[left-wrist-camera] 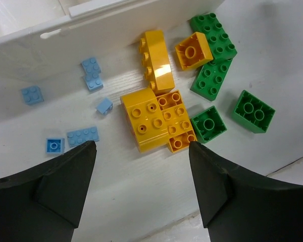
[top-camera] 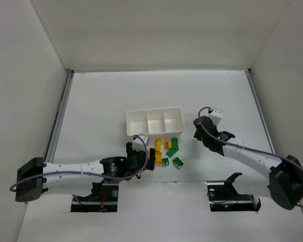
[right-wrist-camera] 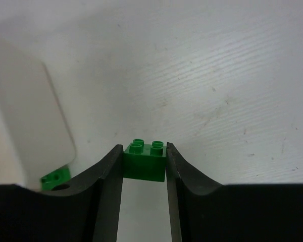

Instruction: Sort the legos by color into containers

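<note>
Two claws were out over the white table (top-camera: pixel 101 101). The right claw (right-wrist-camera: pixel 144 169) was clenched on a small green studded plastic brick (right-wrist-camera: pixel 144 160). The brick sat squarely between the claw's dark fingers (right-wrist-camera: pixel 108 184), studs up and touching both. In the top view this claw hung just right of the white rectangular three-compartment plastic tray (top-camera: pixel 129 120). The left claw (left-wrist-camera: pixel 141 148) was released, its fingers spread wide and gripping nothing. Between and just ahead of its fingertips lay a cluster of yellow-orange bricks (left-wrist-camera: pixel 154 121). Green bricks (left-wrist-camera: pixel 252 111) lay to the cluster's right and small light blue bricks (left-wrist-camera: pixel 91 70) to its left, all on the table beside the tray's near wall. The left fingers did not touch the table.
</note>
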Robot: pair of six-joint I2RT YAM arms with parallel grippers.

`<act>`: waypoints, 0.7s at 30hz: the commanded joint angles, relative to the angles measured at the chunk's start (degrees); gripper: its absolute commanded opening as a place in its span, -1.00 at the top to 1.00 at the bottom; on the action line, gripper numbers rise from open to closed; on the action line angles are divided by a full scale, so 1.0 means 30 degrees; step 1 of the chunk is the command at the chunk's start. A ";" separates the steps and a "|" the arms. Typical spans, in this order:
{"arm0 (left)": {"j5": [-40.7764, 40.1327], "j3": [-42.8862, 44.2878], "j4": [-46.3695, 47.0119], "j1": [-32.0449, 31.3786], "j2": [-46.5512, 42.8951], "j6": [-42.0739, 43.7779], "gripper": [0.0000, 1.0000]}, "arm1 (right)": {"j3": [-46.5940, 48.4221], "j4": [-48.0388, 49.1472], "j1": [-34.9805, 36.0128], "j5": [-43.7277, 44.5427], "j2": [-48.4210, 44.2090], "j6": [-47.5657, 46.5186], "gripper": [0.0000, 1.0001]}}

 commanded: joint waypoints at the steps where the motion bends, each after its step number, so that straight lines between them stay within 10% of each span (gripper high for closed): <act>1: 0.0341 0.0416 0.0644 0.0272 0.0305 0.0256 -0.45 | 0.0965 -0.1868 0.0796 0.0999 -0.3340 -0.0295 0.57; 21: 0.0782 0.0622 0.3193 0.1151 0.4290 0.0345 -0.02 | 0.4805 0.0355 0.5279 -0.0026 -0.2818 -0.2493 0.50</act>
